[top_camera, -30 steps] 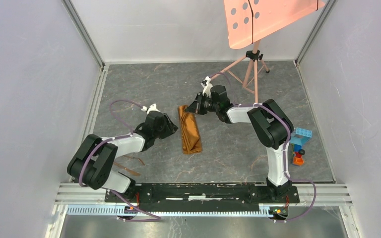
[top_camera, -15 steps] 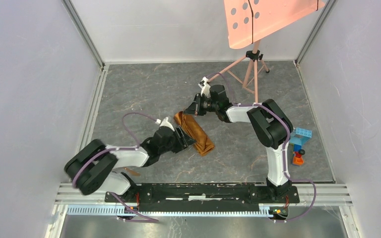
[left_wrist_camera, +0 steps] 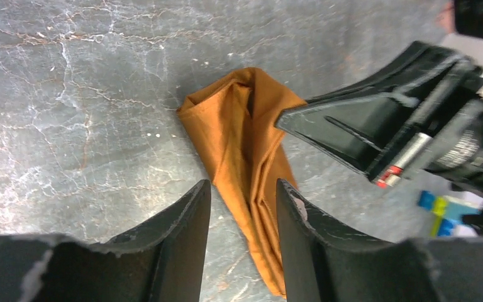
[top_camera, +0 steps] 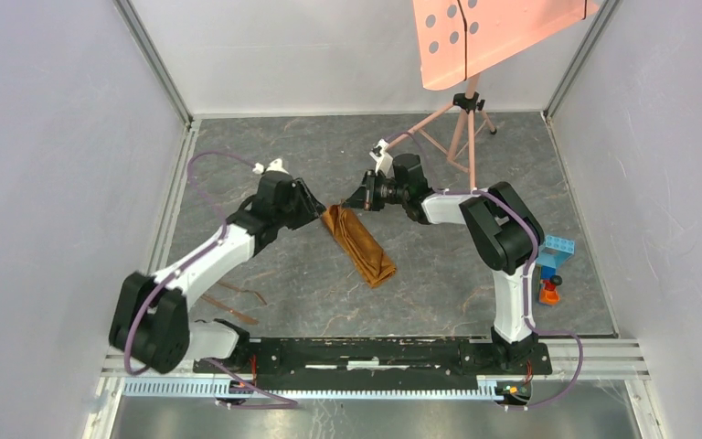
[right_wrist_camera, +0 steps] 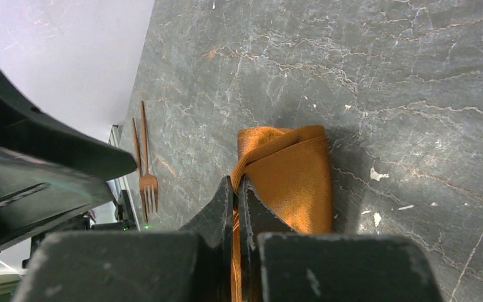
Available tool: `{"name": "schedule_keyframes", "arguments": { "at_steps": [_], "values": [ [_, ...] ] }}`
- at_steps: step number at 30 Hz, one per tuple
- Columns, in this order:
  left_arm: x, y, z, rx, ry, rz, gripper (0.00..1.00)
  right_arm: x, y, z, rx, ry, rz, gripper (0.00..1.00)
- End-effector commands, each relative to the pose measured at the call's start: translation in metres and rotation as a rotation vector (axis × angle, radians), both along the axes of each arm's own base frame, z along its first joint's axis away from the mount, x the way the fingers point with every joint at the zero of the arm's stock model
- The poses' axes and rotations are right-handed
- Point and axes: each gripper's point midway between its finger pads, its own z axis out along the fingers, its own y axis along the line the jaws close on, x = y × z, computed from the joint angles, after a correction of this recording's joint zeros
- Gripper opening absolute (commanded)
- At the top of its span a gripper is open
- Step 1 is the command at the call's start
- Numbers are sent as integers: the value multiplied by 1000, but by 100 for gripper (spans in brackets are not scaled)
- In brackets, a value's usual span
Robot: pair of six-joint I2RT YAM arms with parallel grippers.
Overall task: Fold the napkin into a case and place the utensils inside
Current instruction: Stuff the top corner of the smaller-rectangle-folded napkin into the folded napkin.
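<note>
The orange-brown napkin, folded into a narrow case (top_camera: 360,243), lies slantwise mid-table; it also shows in the left wrist view (left_wrist_camera: 245,157) and the right wrist view (right_wrist_camera: 289,176). My right gripper (top_camera: 355,198) is shut on the case's top edge, where the cloth is pinched between its fingertips (right_wrist_camera: 236,189). My left gripper (top_camera: 318,212) is open and empty, just left of the case's top end, jaws straddling the cloth below (left_wrist_camera: 243,195). The copper-brown utensils (top_camera: 236,304) lie at the near left; a fork (right_wrist_camera: 146,170) shows in the right wrist view.
A salmon-pink perforated panel (top_camera: 484,37) on a tripod (top_camera: 466,128) stands at the back right. Blue, green and red toy blocks (top_camera: 550,267) sit at the right edge. Grey walls enclose the table on three sides.
My left gripper moved from the case's near end up to its top end, beside my right gripper. The case stays slanted; the right gripper keeps its grip.
</note>
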Motion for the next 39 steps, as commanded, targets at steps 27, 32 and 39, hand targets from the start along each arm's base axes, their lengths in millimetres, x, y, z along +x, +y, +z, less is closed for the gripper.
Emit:
{"name": "schedule_keyframes", "arguments": {
  "at_steps": [27, 32, 39],
  "values": [
    [30, -31, -58, 483, 83, -140, 33, 0, -4, 32, 86, -57, -3, 0],
    [20, -27, -39, 411, -5, -125, 44, 3, -6, 32, 87, -57, -7, 0],
    [23, -19, -37, 386, -8, -99, 49, 4, -6, 32, 88, -56, -10, 0]
  ]
}}
